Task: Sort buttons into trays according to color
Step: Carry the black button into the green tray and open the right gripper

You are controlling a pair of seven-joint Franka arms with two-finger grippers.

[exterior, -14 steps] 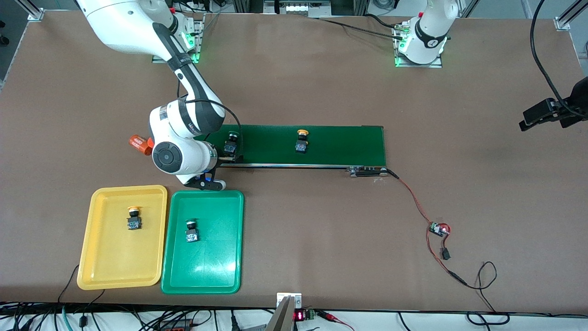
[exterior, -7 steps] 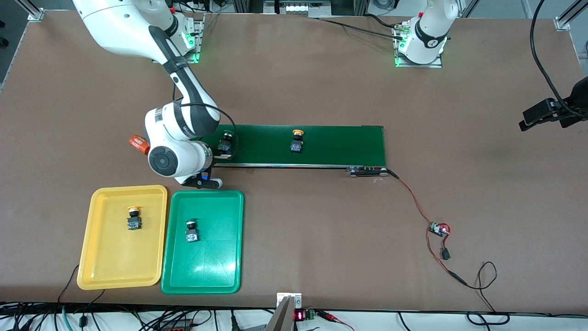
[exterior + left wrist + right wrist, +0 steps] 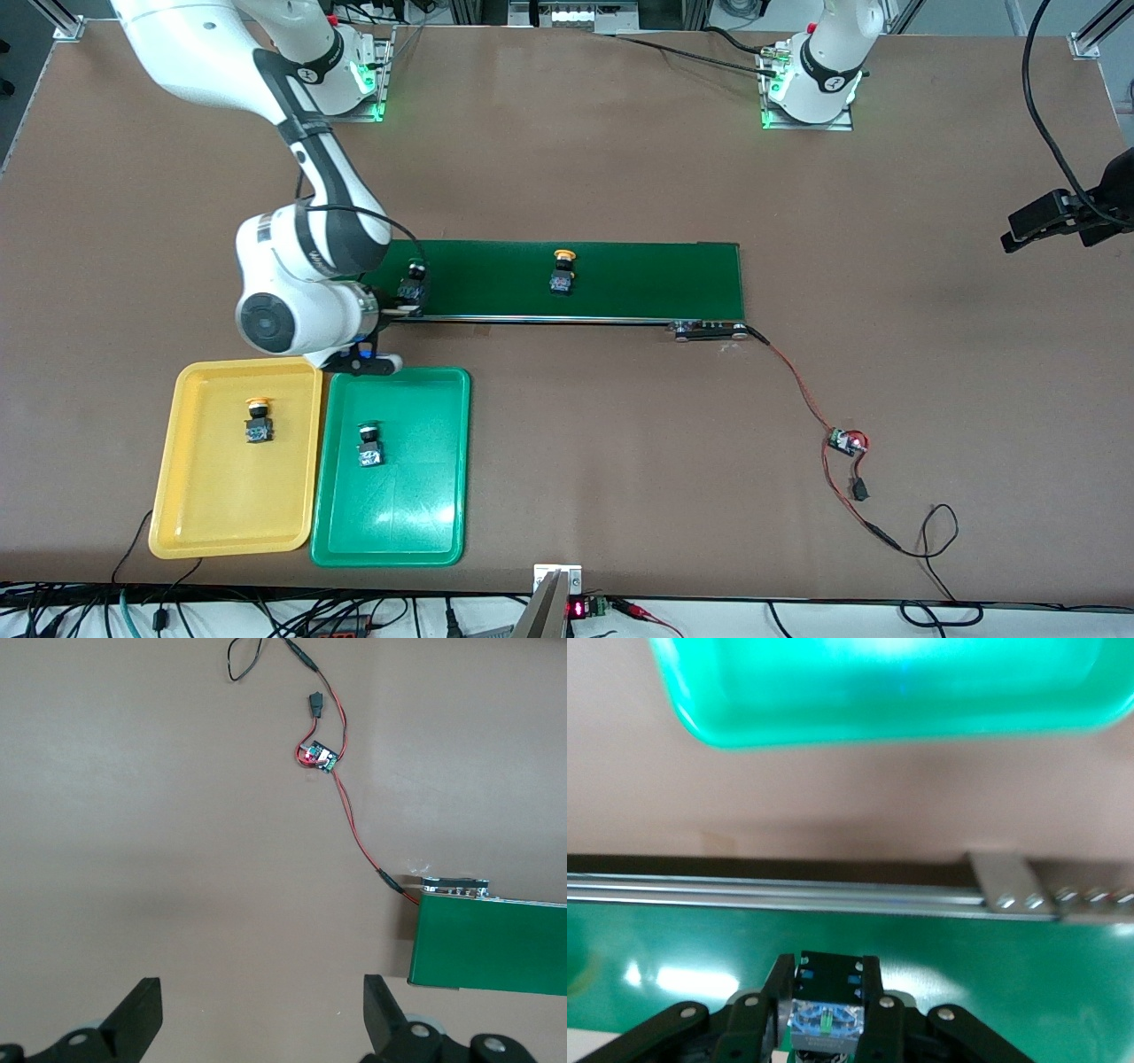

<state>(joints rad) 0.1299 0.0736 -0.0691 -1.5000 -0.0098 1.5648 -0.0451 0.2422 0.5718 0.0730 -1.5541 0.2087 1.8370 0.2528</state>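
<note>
My right gripper (image 3: 409, 297) is shut on a green button (image 3: 413, 283) over the conveyor belt's (image 3: 656, 279) end toward the right arm. In the right wrist view the fingers (image 3: 780, 979) clamp the button's black body (image 3: 826, 1019), with the green tray (image 3: 877, 691) past the belt's rail. A yellow button (image 3: 561, 271) stands on the belt. The yellow tray (image 3: 204, 523) holds one yellow button (image 3: 258, 420). The green tray (image 3: 416, 523) holds one green button (image 3: 369, 446). My left gripper (image 3: 1032, 221) waits open and empty over bare table; it also shows in the left wrist view (image 3: 261, 992).
The two trays lie side by side, nearer to the front camera than the belt. A small circuit board (image 3: 846, 440) with red wires runs from the belt's motor end (image 3: 709, 330). It also shows in the left wrist view (image 3: 317, 756).
My right arm has carried the green button along the belt toward the right arm's end of the table. The yellow button on the belt has drifted the same way. The left arm has not moved.
</note>
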